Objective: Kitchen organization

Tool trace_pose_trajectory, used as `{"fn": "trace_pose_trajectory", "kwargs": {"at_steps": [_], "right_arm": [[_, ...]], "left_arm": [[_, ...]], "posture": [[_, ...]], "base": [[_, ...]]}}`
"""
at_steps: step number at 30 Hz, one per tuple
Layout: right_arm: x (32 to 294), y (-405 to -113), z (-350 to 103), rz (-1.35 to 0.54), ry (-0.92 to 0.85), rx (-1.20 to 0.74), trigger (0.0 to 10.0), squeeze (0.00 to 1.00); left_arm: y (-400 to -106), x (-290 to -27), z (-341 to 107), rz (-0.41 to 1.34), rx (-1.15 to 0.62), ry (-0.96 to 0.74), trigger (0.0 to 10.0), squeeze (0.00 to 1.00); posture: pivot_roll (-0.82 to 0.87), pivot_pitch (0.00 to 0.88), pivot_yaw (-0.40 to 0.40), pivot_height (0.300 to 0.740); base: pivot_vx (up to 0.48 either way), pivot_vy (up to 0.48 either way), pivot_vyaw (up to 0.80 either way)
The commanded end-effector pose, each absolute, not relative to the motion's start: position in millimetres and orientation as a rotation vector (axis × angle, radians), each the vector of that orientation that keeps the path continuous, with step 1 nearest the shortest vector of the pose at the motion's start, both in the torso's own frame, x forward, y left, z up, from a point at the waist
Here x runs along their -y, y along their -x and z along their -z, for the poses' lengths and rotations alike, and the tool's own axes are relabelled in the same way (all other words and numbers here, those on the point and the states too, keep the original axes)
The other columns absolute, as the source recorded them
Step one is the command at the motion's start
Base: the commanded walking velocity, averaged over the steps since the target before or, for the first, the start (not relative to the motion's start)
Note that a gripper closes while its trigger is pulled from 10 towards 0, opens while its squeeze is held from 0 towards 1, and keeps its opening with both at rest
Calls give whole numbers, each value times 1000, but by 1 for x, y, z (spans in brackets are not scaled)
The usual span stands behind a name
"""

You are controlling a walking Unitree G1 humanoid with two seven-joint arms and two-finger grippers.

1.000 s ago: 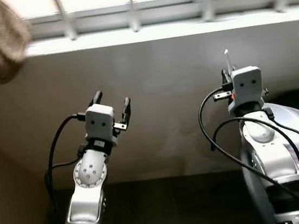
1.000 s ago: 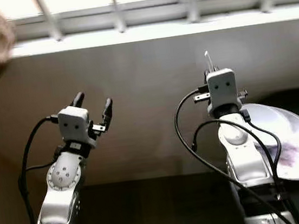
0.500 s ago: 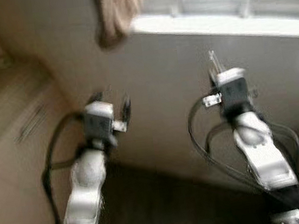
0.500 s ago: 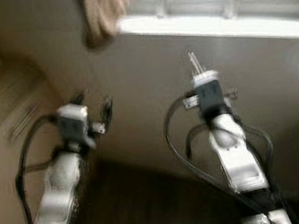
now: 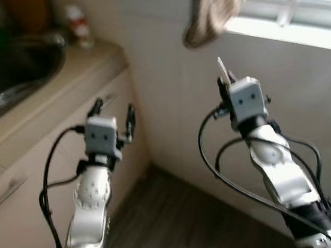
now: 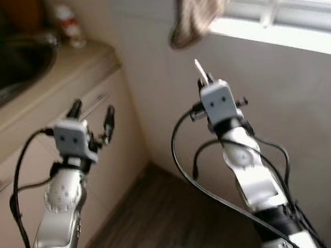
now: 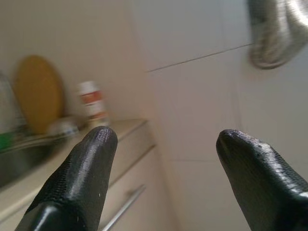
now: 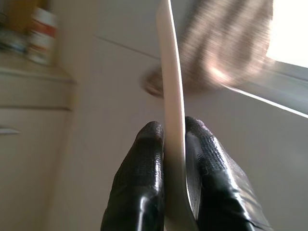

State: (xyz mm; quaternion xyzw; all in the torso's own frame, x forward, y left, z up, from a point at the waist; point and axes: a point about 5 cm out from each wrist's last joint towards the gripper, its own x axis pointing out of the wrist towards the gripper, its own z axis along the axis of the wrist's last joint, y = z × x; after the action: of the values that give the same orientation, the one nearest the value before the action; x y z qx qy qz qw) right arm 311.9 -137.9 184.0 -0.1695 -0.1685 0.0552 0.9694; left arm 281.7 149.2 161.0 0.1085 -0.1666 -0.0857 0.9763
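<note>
The right gripper (image 8: 168, 144) is pinching a thin white utensil (image 8: 171, 86), most likely a spoon or small spatula handle seen edge-on, and holds it upright in the air in front of the tiled wall (image 5: 165, 69), below a hanging cloth (image 5: 214, 3). The left gripper (image 5: 112, 109) is spread and carries nothing, raised near the corner of the kitchen counter, where a sink (image 5: 7, 65) and a small bottle (image 5: 78, 26) sit beside a yellow board (image 7: 38, 91). The step in hand appears to be carrying the utensil toward the counter, probably to set it by the sink. To do it well, the pinch should stay firm, since the fingers grip only the lower end and the long blade could swivel. The arm is best kept level until the view is steady, then brought over the counter well apart from the bottle before lowering.
</note>
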Motion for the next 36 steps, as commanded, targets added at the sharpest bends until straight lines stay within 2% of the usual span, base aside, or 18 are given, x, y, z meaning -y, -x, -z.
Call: {"fn": "trace_pose_trajectory", "kwargs": {"at_steps": [1,36], "right_arm": [[141,-312,-186,-104,359,352,10000,0],[137,-312,-189,-110,371,386,10000,0]], "left_arm": [[-281,-144,-162,188,349,-217,10000,0],[-283,-140,-168,197,378,-218,10000,0]], "posture": [[20,0,6,740],[14,19,14,740]], "base": [[0,0,800],[0,0,800]]}}
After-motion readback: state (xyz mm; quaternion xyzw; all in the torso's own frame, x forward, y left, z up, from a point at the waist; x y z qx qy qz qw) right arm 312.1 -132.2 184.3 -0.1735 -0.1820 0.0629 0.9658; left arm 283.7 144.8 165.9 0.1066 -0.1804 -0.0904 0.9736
